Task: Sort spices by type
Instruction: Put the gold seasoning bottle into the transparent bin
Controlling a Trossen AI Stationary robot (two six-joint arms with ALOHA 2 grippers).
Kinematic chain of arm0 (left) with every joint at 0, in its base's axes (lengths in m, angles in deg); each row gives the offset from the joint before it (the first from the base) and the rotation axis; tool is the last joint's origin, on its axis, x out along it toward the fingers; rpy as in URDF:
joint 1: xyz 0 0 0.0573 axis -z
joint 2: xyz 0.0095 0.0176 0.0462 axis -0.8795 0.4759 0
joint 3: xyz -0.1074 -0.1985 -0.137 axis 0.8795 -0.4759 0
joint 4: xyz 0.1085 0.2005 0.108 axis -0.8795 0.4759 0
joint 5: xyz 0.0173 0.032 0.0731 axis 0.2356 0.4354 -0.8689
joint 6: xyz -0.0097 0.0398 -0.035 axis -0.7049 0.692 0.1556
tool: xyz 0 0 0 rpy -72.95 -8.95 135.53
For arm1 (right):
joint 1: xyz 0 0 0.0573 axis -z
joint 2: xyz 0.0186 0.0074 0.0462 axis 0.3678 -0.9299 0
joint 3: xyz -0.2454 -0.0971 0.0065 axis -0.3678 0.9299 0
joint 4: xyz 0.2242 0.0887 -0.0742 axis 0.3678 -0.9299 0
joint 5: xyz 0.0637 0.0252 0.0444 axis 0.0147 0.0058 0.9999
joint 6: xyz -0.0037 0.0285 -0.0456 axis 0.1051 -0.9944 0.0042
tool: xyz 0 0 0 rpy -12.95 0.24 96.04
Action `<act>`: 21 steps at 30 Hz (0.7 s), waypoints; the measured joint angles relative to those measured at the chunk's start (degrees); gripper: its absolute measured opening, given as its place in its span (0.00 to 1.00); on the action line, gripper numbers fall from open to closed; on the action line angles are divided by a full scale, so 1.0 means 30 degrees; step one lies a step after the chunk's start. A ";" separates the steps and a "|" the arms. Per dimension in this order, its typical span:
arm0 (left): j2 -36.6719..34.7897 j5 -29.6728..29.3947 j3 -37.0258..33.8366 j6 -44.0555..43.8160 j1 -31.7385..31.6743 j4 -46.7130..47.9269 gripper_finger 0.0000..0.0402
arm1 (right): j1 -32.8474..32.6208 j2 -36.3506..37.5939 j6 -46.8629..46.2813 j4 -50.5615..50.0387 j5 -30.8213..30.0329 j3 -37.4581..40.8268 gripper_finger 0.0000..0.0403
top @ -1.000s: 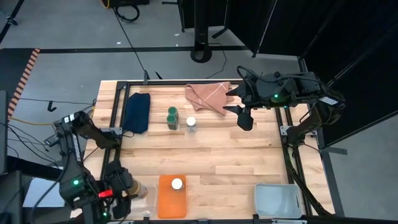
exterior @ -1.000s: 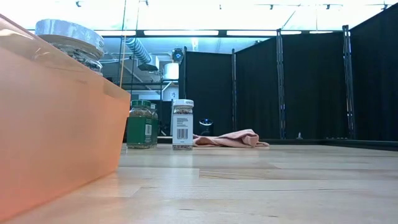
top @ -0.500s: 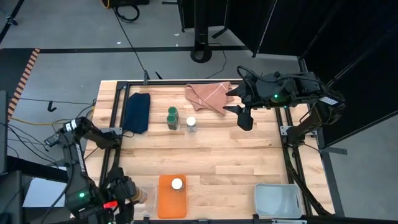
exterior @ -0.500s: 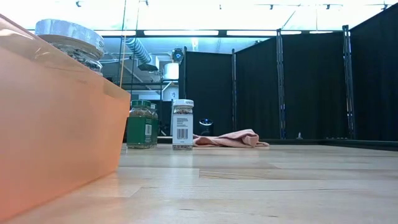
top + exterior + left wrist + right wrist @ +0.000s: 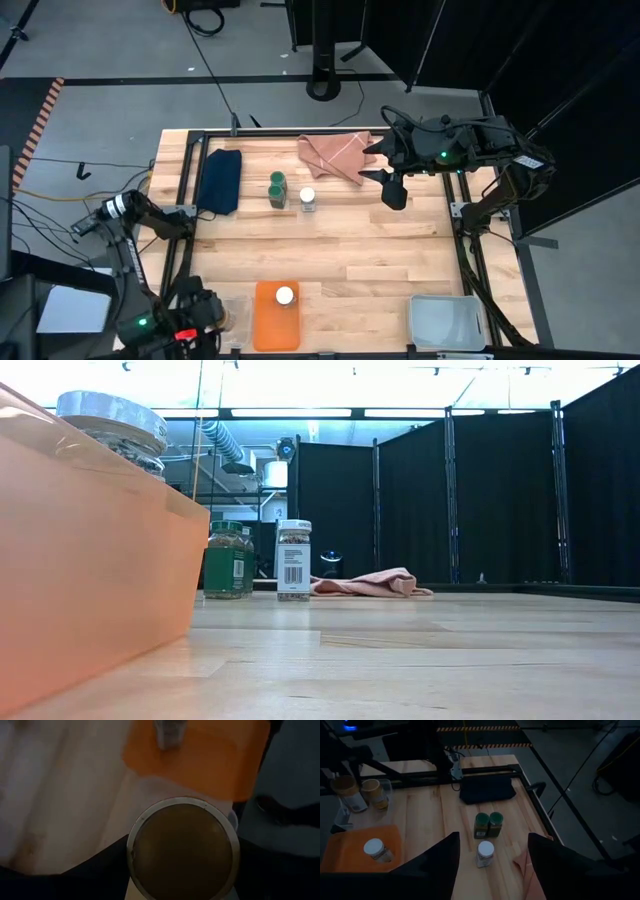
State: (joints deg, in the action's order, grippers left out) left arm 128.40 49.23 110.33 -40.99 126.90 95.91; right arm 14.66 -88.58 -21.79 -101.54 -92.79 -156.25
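My left gripper is at the table's near left corner, shut on a tan-lidded spice jar, next to a clear container that holds the other tan-lidded jar. One white-lidded jar stands in the orange tray. Two green-lidded jars and a white-lidded jar stand on their bases at mid-table, toward the far side. My right gripper hovers open near the far right, touching nothing. My left gripper holds the tan-lidded jar by its sides below the lid, pinched between the two fingers. The fingers come from above, pointing down. The jar is upright with its lid toward the wrist camera. Whether its base rests on anything is hidden.
A dark blue cloth lies at the far left and a pink folded cloth at the far middle. A clear bin sits at the near right corner. Bare wood stretches between the jars and the trays.
My left arm has moved toward the table's near edge, carrying the tan-lidded jar with it and staying shut on it. The right arm and the other jars have kept still.
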 joint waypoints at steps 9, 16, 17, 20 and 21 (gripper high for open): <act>0.0000 0.0380 -0.2199 0.0007 0.0000 -0.2516 0.67 | 0.0000 0.0000 0.0022 0.0000 -0.0006 0.0000 0.59; -0.0007 -0.0401 -0.2199 0.0255 0.0000 -0.2446 0.67 | 0.0000 0.0000 0.0037 0.0007 -0.0006 0.0000 0.59; -0.0007 -0.0542 -0.2199 0.0376 0.0000 -0.2444 0.67 | 0.0000 0.0000 0.0051 0.0007 -0.0006 0.0000 0.59; -0.0009 -0.0937 -0.2241 0.0541 -0.0024 -0.2512 0.67 | 0.0000 0.0000 0.0058 0.0015 -0.0006 0.0000 0.59; -0.0031 -0.0982 -0.2389 0.0539 -0.0045 -0.2691 0.67 | 0.0000 0.0000 0.0058 0.0015 -0.0006 0.0000 0.59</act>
State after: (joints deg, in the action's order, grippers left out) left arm 128.31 46.28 103.16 -39.37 126.77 87.84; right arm 14.66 -88.58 -21.61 -101.50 -92.80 -156.25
